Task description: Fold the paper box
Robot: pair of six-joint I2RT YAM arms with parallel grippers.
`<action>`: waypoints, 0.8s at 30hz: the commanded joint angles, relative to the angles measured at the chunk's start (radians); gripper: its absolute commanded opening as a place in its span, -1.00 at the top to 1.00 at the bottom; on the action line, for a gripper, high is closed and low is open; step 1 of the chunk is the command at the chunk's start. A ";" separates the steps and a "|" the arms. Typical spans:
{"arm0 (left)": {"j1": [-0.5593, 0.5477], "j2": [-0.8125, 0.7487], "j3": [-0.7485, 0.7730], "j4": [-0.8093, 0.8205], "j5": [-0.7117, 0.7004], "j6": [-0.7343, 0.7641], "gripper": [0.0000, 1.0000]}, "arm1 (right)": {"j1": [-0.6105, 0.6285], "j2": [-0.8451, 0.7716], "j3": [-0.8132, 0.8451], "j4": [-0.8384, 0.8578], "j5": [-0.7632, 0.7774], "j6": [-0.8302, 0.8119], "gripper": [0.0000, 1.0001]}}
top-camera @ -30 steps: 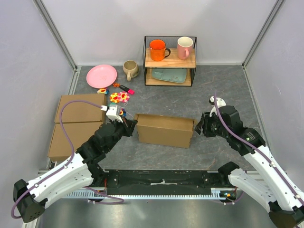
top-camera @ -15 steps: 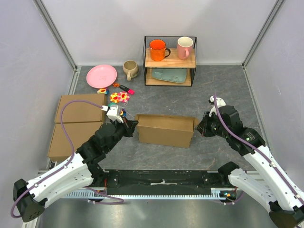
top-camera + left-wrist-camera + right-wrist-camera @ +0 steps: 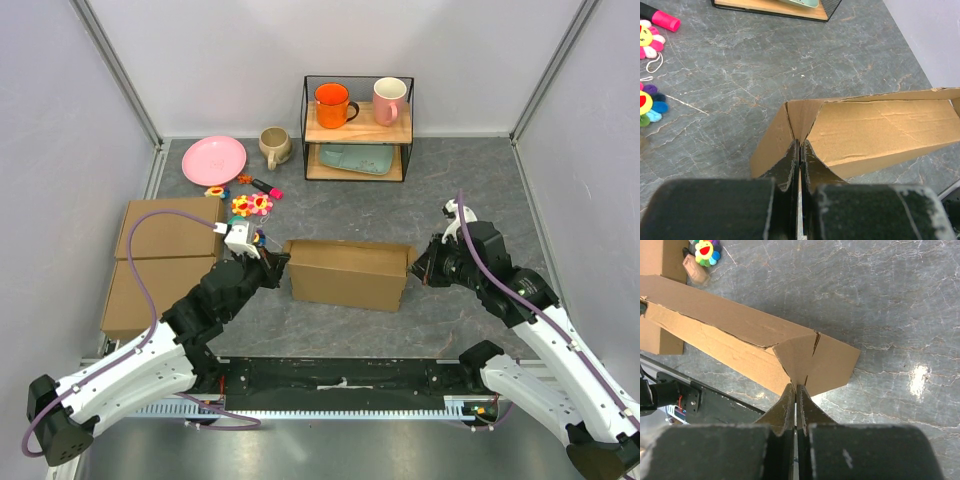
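On the table (image 3: 450,190), your left gripper (image 3: 276,262) and right gripper (image 3: 418,268) pinch shut on opposite ends of the paper box (image 3: 345,272).

Left end effector (image 3: 799,150) pinching paper box (image 3: 875,132) end flap, flower toys (image 3: 649,100) left

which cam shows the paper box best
Top external: the whole paper box shows, with the left gripper and right gripper at its ends. Each wrist view shows only part of the box.
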 commanded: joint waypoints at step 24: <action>-0.055 0.051 -0.023 -0.133 -0.118 0.081 0.97 | -0.004 -0.039 0.043 0.102 -0.005 0.223 1.00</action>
